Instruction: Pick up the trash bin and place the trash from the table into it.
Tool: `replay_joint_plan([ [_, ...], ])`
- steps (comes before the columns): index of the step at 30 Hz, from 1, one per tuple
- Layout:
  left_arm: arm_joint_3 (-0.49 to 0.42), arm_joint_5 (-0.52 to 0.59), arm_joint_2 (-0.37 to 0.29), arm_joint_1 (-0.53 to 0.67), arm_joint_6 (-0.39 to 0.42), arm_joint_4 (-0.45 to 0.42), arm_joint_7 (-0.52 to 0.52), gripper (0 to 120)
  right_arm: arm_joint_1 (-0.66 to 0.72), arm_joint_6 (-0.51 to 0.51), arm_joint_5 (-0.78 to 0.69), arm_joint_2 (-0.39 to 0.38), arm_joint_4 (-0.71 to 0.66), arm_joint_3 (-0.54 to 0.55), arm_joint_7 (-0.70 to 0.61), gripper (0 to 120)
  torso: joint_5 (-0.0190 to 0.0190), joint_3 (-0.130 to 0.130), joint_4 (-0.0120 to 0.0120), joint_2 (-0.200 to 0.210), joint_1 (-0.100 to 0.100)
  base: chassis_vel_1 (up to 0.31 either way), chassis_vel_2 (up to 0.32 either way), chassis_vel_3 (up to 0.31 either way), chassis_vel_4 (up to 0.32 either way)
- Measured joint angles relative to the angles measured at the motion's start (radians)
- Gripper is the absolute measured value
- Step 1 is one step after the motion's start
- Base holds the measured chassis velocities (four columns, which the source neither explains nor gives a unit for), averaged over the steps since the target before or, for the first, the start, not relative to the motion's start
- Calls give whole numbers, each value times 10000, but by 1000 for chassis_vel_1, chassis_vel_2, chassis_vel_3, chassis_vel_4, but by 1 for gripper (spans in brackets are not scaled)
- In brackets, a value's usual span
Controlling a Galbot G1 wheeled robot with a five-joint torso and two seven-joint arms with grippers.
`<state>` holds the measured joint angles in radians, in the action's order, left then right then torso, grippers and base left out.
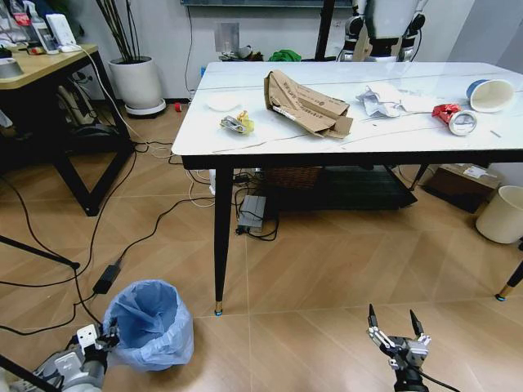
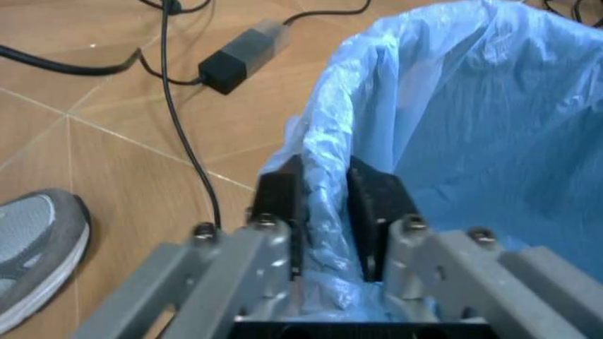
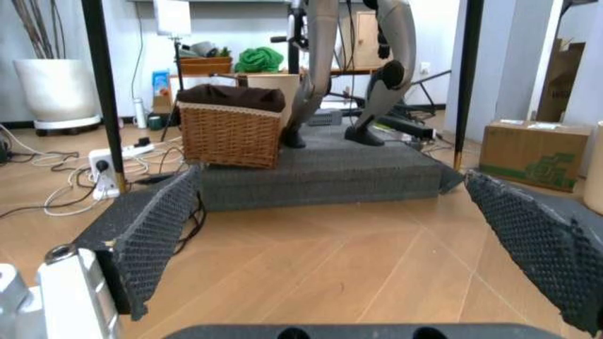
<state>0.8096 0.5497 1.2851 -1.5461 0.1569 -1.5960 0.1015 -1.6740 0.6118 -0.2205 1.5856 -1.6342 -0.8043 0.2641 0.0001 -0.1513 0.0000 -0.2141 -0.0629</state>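
Observation:
The trash bin (image 1: 152, 322), lined with a crinkled light-blue bag, stands on the floor at the lower left. My left gripper (image 1: 105, 335) is shut on the bin's rim (image 2: 325, 191), one finger inside and one outside the bag. My right gripper (image 1: 396, 325) hangs open low at the lower right, holding nothing. On the table (image 1: 270, 139) lies the trash: flattened brown cardboard (image 1: 302, 104), crumpled white paper (image 1: 382, 100), a yellow wrapper (image 1: 238, 123), a blue-white paper cup (image 1: 489, 94) and a crushed red soda can.
Cables and a black power brick (image 1: 106, 278) run across the floor left of the bin. A cream bin (image 1: 500, 214) stands at the right. Under the table sit a wicker basket (image 3: 231, 126) and a dark platform (image 3: 320, 173). A shoe (image 2: 33, 247) shows by the left gripper.

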Motion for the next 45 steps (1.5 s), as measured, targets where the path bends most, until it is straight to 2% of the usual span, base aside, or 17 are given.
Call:
replay_joint_plan([
  [4,-61,-39,59,117,38,158,1,1,-24,-8,-45,-59,-23,-56,-1,100,2,0,-1,-2,0,0,0,0,0],
  [15,-44,-64,157,41,44,110,-161,0,28,-58,-55,-170,14,-114,-10,100,2,-1,0,-3,-1,0,0,0,0],
  [17,-35,36,193,-279,101,-354,-321,0,37,-75,-9,-196,14,-74,-15,100,-10,-3,0,-3,-1,0,0,0,0],
  [22,-10,71,235,-840,100,-1301,-599,0,51,-131,65,-228,-26,-30,-20,100,-2,-3,1,-3,-1,0,0,0,0],
  [26,-76,103,310,-1557,0,-2460,-1189,0,21,-182,159,-307,-159,-21,-30,100,-1,-3,0,-3,-1,0,0,0,0],
  [32,-104,100,324,-2210,-97,-3363,-1910,0,-103,-236,243,-446,-309,-19,-38,100,2,-2,-1,-3,-1,0,0,0,0],
  [38,-50,49,249,-2728,-277,-3669,-2766,0,-190,-270,290,-581,-415,-60,-46,100,1,-2,1,-3,-1,0,0,0,0],
  [41,86,-21,35,-3134,-586,-3852,-4068,0,-357,-310,241,-863,-591,-171,-54,100,0,-2,0,-3,-1,0,0,0,0],
  [45,191,80,-358,-3308,-623,-4075,-4869,0,-514,-368,123,-1129,-782,-238,-69,100,0,-2,1,-3,-1,0,0,0,0],
])
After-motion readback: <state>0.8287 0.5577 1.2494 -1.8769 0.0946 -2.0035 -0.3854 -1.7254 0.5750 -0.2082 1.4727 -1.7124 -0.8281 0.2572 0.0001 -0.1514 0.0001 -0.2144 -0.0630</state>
